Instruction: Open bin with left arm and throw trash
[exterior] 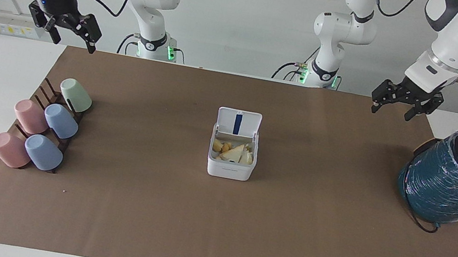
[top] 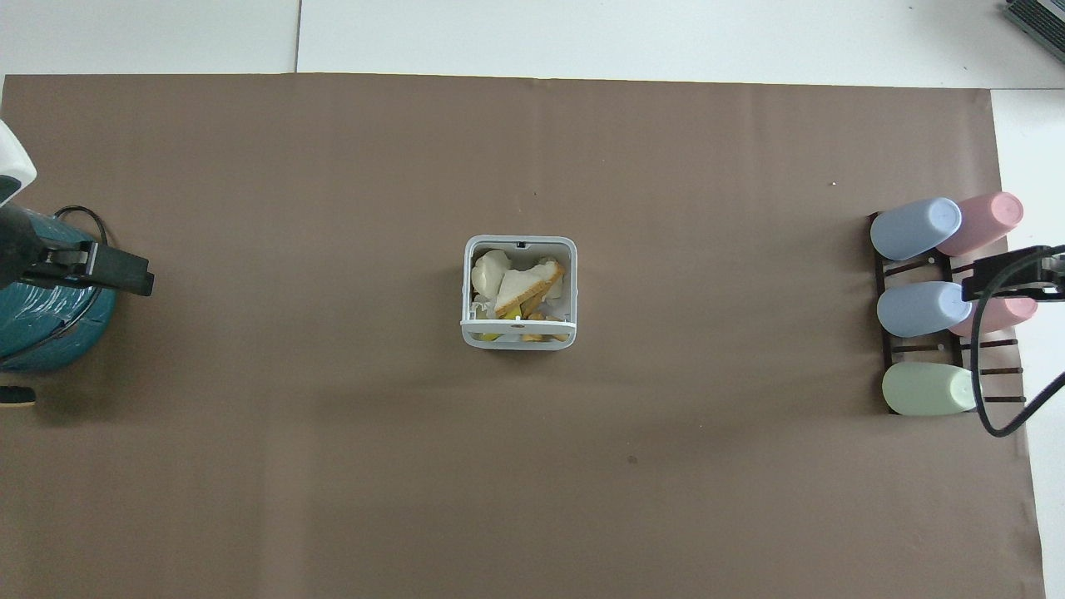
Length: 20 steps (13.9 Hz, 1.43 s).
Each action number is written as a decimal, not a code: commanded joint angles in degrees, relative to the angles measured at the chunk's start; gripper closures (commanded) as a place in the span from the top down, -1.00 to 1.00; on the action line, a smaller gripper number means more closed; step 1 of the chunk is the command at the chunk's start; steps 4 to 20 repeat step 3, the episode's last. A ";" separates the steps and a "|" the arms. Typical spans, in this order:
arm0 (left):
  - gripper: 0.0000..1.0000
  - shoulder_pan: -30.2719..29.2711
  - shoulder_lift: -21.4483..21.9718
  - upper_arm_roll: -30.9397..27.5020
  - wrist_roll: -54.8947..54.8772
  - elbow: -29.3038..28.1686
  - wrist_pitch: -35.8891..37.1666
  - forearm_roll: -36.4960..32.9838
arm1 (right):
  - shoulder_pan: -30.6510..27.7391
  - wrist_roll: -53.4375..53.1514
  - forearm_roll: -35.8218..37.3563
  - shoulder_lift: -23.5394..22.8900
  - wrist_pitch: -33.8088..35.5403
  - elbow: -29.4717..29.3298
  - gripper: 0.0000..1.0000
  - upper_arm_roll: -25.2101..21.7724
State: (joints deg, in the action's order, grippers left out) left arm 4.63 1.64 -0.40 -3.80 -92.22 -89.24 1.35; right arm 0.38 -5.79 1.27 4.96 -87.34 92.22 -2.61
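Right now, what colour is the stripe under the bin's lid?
Blue, on the raised lid of the bin; clearest in the facing view.

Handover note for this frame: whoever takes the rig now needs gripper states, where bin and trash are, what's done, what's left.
Left gripper: open, empty, raised over the mat's edge near the teal cylinder.
Right gripper: open, empty, raised near the cup rack.
Bin: mid-mat, lid upright, open.
Trash: scraps lie inside the bin; none visible on the mat.
Done: bin opened, trash in.
Left: nothing apparent; lid is not closed, if that is wanted.
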 commanded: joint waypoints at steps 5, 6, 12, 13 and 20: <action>1.00 -0.59 1.70 0.49 0.63 -2.35 -1.20 -0.82 | -0.20 0.96 -0.39 1.11 -0.38 1.47 1.00 1.29; 1.00 -0.59 1.70 0.49 0.63 -2.35 -1.20 -0.82 | -0.20 0.96 -0.39 1.11 -0.38 1.47 1.00 1.29; 1.00 -0.59 1.70 0.49 0.63 -2.35 -1.20 -0.82 | -0.20 0.96 -0.39 1.11 -0.38 1.47 1.00 1.29; 1.00 -0.59 1.70 0.49 0.63 -2.35 -1.20 -0.82 | -0.20 0.96 -0.39 1.11 -0.38 1.47 1.00 1.29; 1.00 -0.59 1.70 0.49 0.63 -2.35 -1.20 -0.82 | -0.20 0.96 -0.39 1.11 -0.38 1.47 1.00 1.29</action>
